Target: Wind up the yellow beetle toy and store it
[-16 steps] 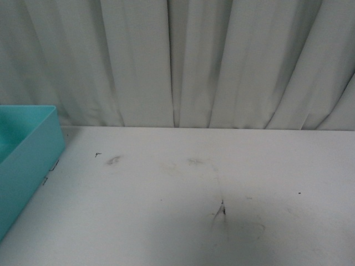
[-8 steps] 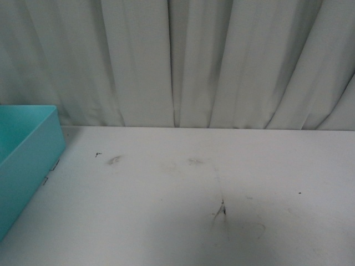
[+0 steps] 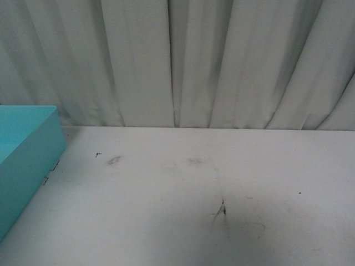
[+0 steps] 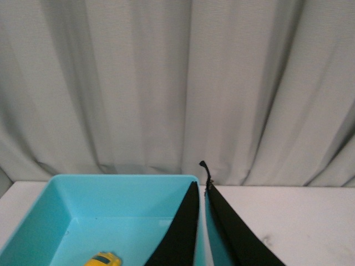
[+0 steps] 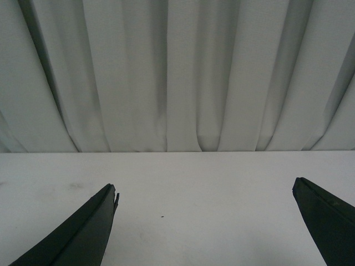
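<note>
The yellow beetle toy [image 4: 103, 259] lies on the floor of the teal bin [image 3: 33, 147]. Only a sliver of its glossy body shows in the left wrist view, and nothing touches it. The bin sits at the left edge of the table [image 3: 183, 183], towards the far side, which puts it within the left arm's reach rather than the right's. That is probably why the left gripper [image 4: 203, 185] is the one hanging over it.

Its fingers [image 4: 186, 233] are drawn together tip to tip with nothing between them. They cross the bin's wall on the side towards the table's middle, above the rim and not down inside. Empty, closed fingers clear of the toy suggest the storing is done and the arm has no grasp to keep. Whether the toy's spring is wound cannot be told.

The right gripper [image 5: 205, 191] hangs over bare table, well apart from the bin, facing the pale curtain [image 5: 183, 72] at the far edge. Its fingers [image 5: 83, 233] are spread wide and hold nothing, which looks like an idle, out-of-the-way pose. The front view shows neither arm, so both seem pulled back towards the near edge.
</note>
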`<state>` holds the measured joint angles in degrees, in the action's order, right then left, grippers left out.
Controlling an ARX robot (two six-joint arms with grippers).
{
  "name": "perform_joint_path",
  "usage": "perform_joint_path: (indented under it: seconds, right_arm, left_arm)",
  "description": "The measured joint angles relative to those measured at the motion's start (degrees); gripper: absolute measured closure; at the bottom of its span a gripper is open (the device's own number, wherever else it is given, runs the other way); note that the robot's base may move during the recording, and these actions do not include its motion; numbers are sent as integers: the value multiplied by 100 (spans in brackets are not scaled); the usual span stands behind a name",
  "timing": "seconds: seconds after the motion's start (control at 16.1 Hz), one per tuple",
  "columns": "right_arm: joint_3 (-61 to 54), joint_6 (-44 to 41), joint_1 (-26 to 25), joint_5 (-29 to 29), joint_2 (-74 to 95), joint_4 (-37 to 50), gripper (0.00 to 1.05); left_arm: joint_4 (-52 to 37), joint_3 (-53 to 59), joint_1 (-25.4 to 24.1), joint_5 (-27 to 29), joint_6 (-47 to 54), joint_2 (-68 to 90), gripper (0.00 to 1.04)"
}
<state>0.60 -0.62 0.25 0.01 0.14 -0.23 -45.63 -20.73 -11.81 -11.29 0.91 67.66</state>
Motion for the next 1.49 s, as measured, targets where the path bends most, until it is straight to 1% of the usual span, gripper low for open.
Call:
perform_joint_path:
  seconds: [0.06, 0.19, 0.43, 0.68, 0.74, 0.81, 0.87, 0.99, 1.05, 1.12, 1.24, 1.49]
  right_arm:
    - [0, -2, 0, 2, 2, 0, 6]
    - [0, -2, 0, 2, 2, 0, 6]
    - [0, 0, 0, 0, 0, 0, 6]
    - [0, -2, 0, 2, 2, 0, 6]
    - [0, -2, 0, 2, 2, 0, 6]
    - [0, -2, 0, 2, 2, 0, 6]
    - [0, -2, 0, 0, 2, 0, 6]
    - [0, 0, 0, 2, 2, 0, 6]
    - [0, -2, 0, 0, 2, 0, 6]
    - [0, 0, 0, 0, 2, 0, 6]
    - [0, -2, 0, 2, 2, -2, 6]
    - [0, 0, 0, 2, 2, -2, 6]
  left_arm:
    - [-37, 221, 142, 85, -44, -251, 103]
    - [-50, 540, 319, 195, -52, -636, 103]
    - [31, 837, 417, 385, -55, -944, 103]
    - [361, 1338, 697, 599, -55, -1803, 103]
    - [527, 1456, 861, 848, -55, -2037, 103]
    - [682, 1567, 1150, 1104, -66, -2293, 103]
    - [815, 1639, 1217, 1069, -63, -2505, 103]
    - [1117, 1757, 1178, 1132, -63, -2981, 103]
    - [721, 1932, 1178, 1132, -66, -2951, 103]
    - [1088, 2013, 1178, 1130, -66, -3067, 103]
    - [1279, 2013, 1178, 1130, -66, -3359, 103]
    - [2105, 2013, 1182, 1130, -66, -4258, 103]
